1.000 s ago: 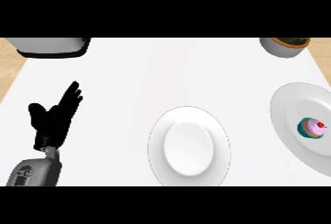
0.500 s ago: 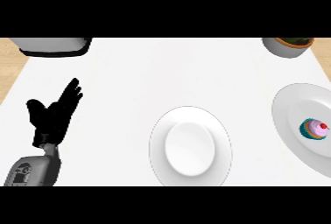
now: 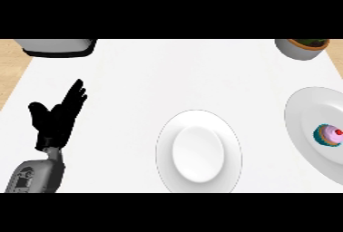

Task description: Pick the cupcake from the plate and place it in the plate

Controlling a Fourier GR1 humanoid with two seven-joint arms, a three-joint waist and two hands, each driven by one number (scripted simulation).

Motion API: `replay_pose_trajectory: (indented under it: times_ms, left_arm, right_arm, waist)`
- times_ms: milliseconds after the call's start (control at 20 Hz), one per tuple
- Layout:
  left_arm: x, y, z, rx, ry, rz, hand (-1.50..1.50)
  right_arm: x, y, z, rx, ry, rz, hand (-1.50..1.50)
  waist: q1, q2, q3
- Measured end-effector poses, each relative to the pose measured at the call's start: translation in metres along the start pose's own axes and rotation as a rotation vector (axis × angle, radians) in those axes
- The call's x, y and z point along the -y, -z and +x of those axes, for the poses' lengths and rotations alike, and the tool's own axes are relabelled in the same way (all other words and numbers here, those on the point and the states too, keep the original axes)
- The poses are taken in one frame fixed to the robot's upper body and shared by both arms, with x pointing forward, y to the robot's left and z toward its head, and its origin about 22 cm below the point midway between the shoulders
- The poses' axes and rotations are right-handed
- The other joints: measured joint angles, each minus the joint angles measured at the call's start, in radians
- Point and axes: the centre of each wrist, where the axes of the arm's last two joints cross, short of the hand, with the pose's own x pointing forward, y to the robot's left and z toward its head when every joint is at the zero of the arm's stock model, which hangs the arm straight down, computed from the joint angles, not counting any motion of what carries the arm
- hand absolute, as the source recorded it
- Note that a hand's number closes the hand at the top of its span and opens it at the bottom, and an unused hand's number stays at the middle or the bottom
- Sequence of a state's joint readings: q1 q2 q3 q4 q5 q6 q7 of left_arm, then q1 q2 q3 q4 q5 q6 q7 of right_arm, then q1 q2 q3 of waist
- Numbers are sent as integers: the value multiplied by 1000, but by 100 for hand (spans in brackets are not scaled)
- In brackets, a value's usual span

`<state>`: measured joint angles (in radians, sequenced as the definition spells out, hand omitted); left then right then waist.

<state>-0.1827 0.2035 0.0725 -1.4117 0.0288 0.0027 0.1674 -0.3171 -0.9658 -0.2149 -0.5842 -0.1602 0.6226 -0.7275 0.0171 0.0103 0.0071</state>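
On the white bench [image 3: 167, 77], the black left hand [image 3: 55, 118] rests with fingers released, 1 bare white plate [image 3: 198, 152] beside them, the pink-frosted cupcake [image 3: 329, 135] on another white plate [image 3: 305, 113] beyond.

Left hand [image 3: 55, 118] rests open at the left side of the white table [image 3: 167, 77], fingers [image 3: 75, 93] straight and pointing up, holding nothing. Empty white plate [image 3: 167, 136] sits near the middle front. Second plate [image 3: 301, 113] at the right edge carries the cupcake [image 3: 329, 135], pink frosting with a red top. Grey appliance [image 3: 57, 46] far left; potted plant [image 3: 303, 47] far right.
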Motion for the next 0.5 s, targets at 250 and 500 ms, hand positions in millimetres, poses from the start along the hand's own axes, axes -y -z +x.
replay_pose_trajectory:
  times_ms: [250, 500]
  left_arm:
    - [-2, 1, -2, -3, 1, 1, 0]
    - [1, 5, 1, 5, 0, -7, 0]
  right_arm:
    - [5, -6, 1, -10, -21, -12, -150]
    - [10, -11, 2, -31, -63, -15, -150]
  waist:
    - [4, 2, 1]
    - [7, 5, 2]
